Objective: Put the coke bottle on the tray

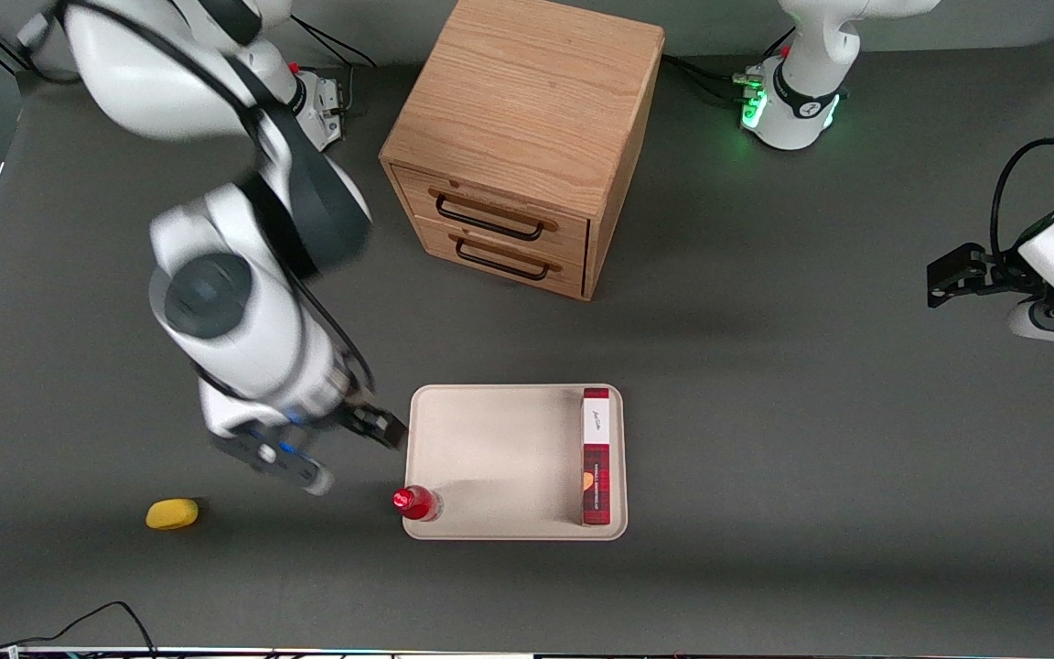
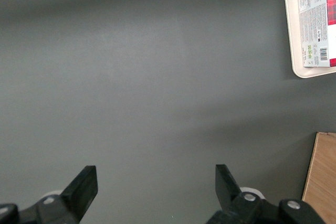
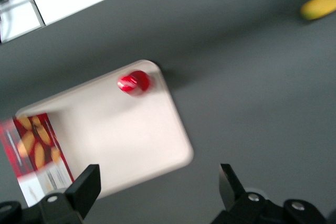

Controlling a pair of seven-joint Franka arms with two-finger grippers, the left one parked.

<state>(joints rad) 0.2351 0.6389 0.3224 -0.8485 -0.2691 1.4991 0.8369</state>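
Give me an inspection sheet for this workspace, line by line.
Surface: dark grey table.
Job's things: coke bottle upright on a corner of the tray, nearest the front camera.
Clutter: red plaid box on tray; yellow oval object on table; wooden cabinet, drawers shut.
Grippers: gripper open, empty, above table beside tray.
Cables: black cable at table edge.
Surroundings: other robot arms around the table.
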